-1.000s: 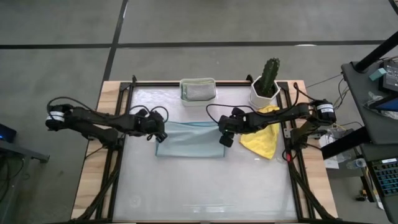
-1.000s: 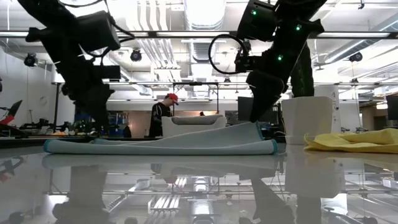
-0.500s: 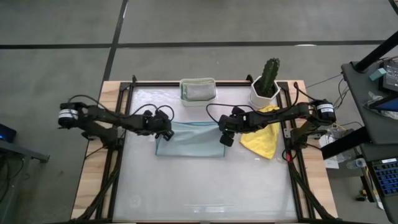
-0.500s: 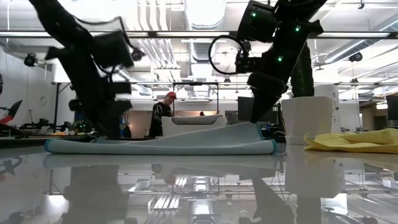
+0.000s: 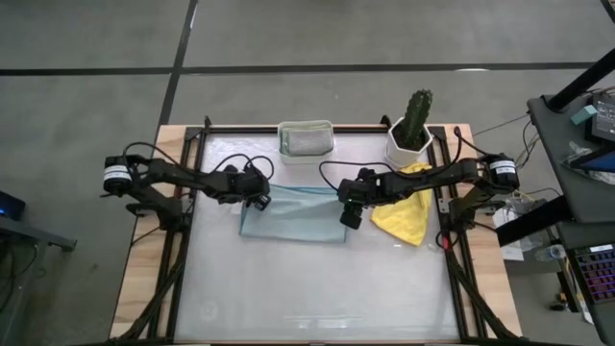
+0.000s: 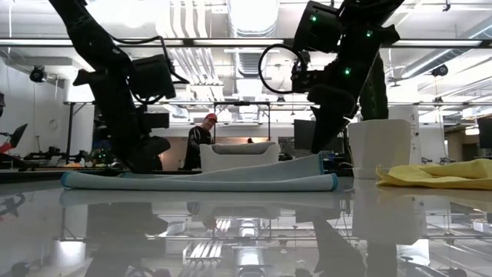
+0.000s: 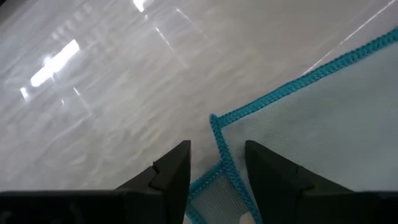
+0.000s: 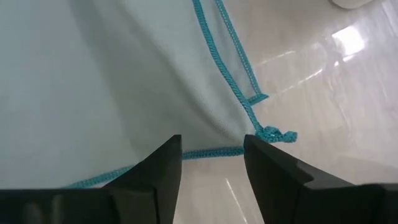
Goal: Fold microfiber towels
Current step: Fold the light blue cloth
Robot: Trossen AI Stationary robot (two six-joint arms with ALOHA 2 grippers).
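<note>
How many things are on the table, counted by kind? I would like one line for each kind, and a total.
Towels: 3 – pale blue, yellow, grey-green in the tub
White tub: 1
Potted cactus: 1
Total: 5

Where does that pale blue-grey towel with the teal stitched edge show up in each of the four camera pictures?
High view: the pale blue-grey towel lies mid-table between the two arms.
Low view: a long flat band across the middle, one layer lifted at its right end.
Left wrist view: a corner right ahead of the fingers.
Right wrist view: it fills most of the picture.
Shared landmark: its teal stitched edge, seen in all views.
</note>
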